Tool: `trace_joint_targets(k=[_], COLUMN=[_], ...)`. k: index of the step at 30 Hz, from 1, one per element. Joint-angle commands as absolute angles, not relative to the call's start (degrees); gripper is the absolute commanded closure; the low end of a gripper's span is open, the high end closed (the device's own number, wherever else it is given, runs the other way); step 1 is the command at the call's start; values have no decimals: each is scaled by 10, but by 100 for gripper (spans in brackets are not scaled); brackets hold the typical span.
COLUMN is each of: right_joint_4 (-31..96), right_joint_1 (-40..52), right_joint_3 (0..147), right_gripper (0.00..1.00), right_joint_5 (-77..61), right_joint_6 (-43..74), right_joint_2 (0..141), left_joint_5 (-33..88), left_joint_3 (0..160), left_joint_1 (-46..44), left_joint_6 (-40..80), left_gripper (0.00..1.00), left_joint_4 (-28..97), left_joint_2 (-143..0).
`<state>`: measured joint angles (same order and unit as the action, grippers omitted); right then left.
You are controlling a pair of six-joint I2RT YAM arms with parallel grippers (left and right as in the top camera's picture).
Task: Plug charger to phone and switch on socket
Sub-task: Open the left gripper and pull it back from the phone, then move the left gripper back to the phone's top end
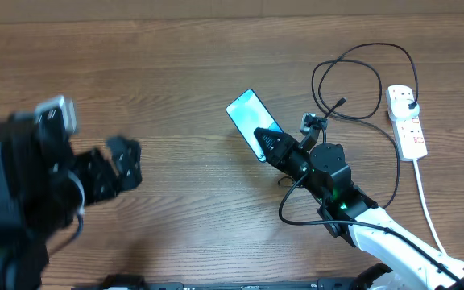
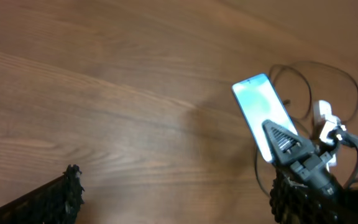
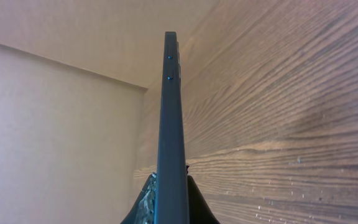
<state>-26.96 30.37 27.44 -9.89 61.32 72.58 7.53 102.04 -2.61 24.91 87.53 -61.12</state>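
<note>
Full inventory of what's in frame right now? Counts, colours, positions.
phone: 1, light blue-teal screen, centre-right of the table, lower end in the right gripper
charger: 1, thin black cable, looped between phone and socket, connector tip loose beside the phone
socket: 1, white power strip with red markings, far right, thick white cord trailing toward the robot
table: 1, brown wood
left gripper: 1, black, left side, open, holding nothing
right gripper: 1, black, shut on the phone
</note>
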Motion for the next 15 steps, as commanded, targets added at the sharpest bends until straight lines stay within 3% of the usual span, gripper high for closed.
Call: trace_joint_targets(k=[1, 8, 15], right_joint_4=[-279, -251, -223], right_joint_1=[301, 301, 272], right_joint_3=[291, 291, 291], right_gripper=[96, 96, 96], right_joint_5=[-109, -112, -146], right_joint_6=[633, 665, 726], right_joint_2=[712, 712, 713], left_joint_5=[24, 141, 324], left_joint_3=[914, 682, 563], left_joint_1=[-25, -25, -25], left_joint_6=[327, 441, 512], left_gripper=[0, 0, 0], left_joint_4=[842, 680, 532], left_joint_2=[-571, -514, -601])
